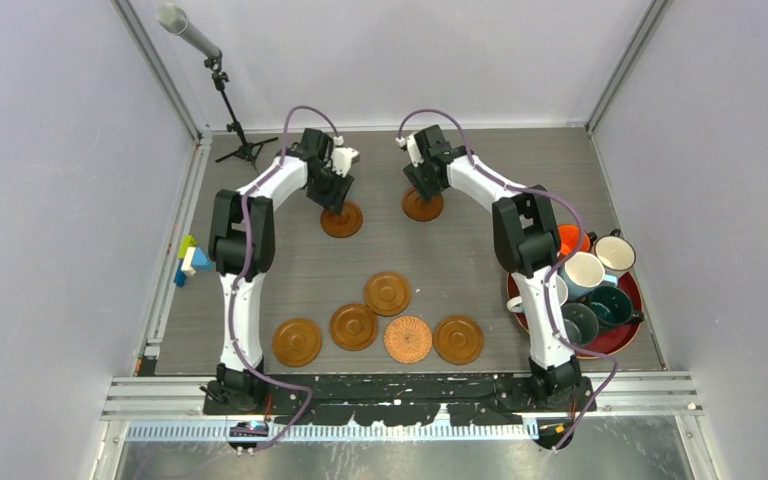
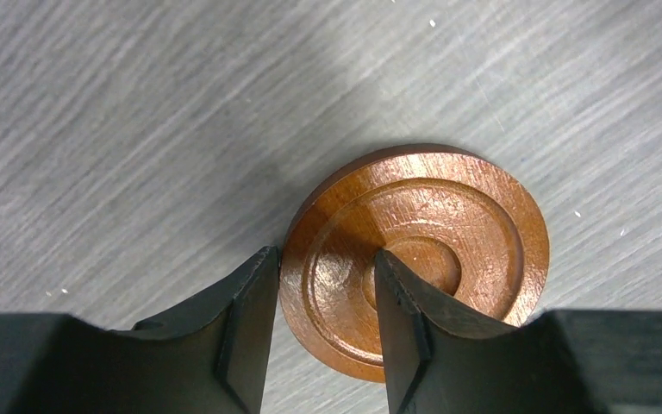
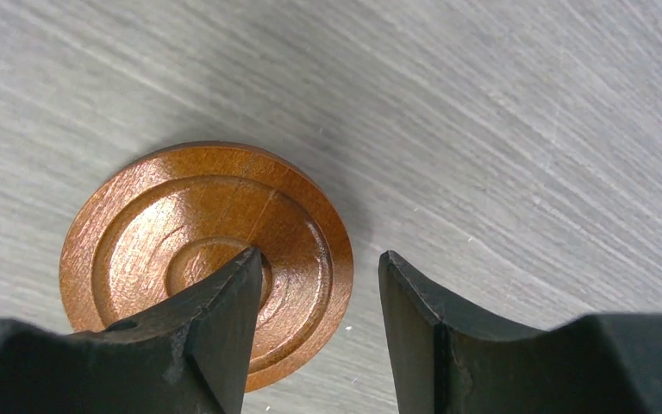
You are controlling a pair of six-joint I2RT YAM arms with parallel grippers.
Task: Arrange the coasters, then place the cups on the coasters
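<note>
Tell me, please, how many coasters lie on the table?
7. One wooden coaster at the left hand, another at the right hand; four wooden coasters plus the woven coaster near the arm bases. None looks hidden.

The left arm and the right arm look alike: white tubular links joined by bulky black joint housings. A thin purple cable loops out at each wrist and trails down the links to a black base. A small white block sits beside each wrist. The left gripper and the right gripper have matte black, wedge-shaped fingers with bevelled inner faces. One right finger shows light scuffs and a small hole.
</note>
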